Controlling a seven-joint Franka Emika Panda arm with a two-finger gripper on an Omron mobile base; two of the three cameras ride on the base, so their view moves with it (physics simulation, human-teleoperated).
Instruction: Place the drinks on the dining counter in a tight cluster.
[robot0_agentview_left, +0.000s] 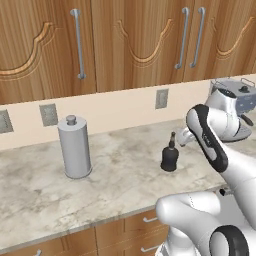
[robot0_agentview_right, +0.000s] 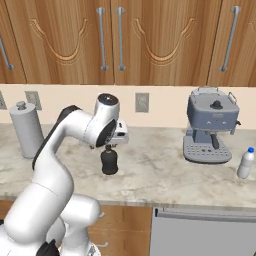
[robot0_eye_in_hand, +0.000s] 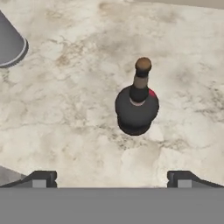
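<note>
On marble worktop (robot0_eye_in_hand: 65, 131), unlabelled black bottle (robot0_eye_in_hand: 136, 109)

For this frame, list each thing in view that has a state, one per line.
End effector: open, holding nothing, hovering above the black bottle.
Black bottle: upright on the marble worktop, stoppered, not gripped.
White bottle: upright, blue cap on, right of the coffee machine.
Coffee machine: standing against the wall, nothing under its spout.
Grey canister: upright, lid on.
Wall cabinets: doors shut.
</note>
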